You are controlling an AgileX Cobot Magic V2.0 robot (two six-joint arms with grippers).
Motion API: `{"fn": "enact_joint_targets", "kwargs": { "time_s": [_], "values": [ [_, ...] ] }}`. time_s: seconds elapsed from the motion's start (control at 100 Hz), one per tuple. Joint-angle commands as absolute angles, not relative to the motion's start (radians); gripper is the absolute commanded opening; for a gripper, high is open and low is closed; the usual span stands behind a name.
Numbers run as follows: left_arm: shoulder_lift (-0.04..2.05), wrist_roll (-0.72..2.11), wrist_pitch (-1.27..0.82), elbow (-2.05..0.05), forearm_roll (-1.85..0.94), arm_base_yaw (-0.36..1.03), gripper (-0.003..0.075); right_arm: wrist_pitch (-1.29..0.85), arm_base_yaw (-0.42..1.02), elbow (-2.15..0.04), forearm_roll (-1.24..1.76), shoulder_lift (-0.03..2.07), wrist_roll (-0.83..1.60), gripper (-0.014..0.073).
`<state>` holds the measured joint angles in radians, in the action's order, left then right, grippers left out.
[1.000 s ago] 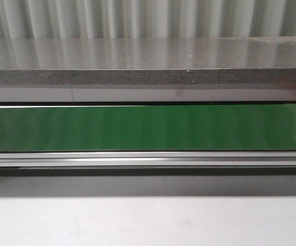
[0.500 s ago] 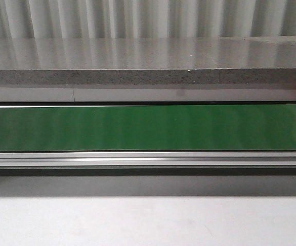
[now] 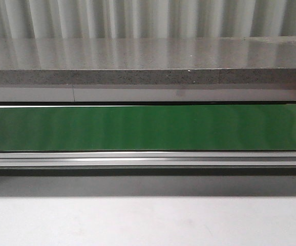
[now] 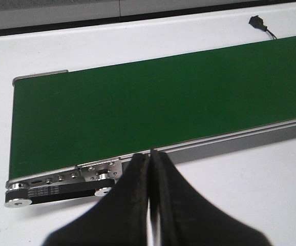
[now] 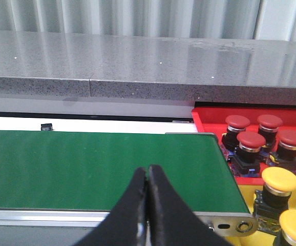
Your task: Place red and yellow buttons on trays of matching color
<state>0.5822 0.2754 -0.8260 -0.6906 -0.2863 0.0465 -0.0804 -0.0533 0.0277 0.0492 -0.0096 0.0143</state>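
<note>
I have both arms parked above the near side of the green belt [image 3: 148,128], and nothing is riding on it in any view. My left claw [image 4: 150,156] is pressed shut with nothing in it, its tips just short of the belt's near rail, close to the roller end. My right claw [image 5: 147,174] is also closed and empty, hanging over the near edge of the belt close to its other end.

Beyond that claw and off to its right, past the belt's end, sits the red tray [image 5: 209,120] with four red buttons [image 5: 249,146] already standing in it. Nearer the claw, the yellow tray [image 5: 242,197] holds at least two yellow buttons [image 5: 279,184]; the frame cuts off the rest.

I judge the sorting well along. Whether more buttons are due down the belt, I cannot tell. For now I wait, closed and ready.
</note>
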Motion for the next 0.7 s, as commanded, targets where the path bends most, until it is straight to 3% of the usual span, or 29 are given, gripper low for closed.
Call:
{"fn": "enact_joint_targets", "kwargs": {
  "time_s": [0.0,0.37,0.69],
  "values": [
    [0.584,0.276,-0.765,-0.716,-0.311,0.056,-0.0020,0.008,-0.059,0.029,0.038,-0.027,0.014,-0.0067],
    [0.579,0.273,-0.734,-0.704,-0.263,0.052,-0.0020,0.008,-0.059,0.029,0.038,-0.027,0.014,-0.0067],
    [0.415,0.056,-0.191,-0.435,-0.045,0.071,-0.0020,0.008,-0.059,0.029,0.038,-0.027,0.014,-0.0067]
  ]
}}
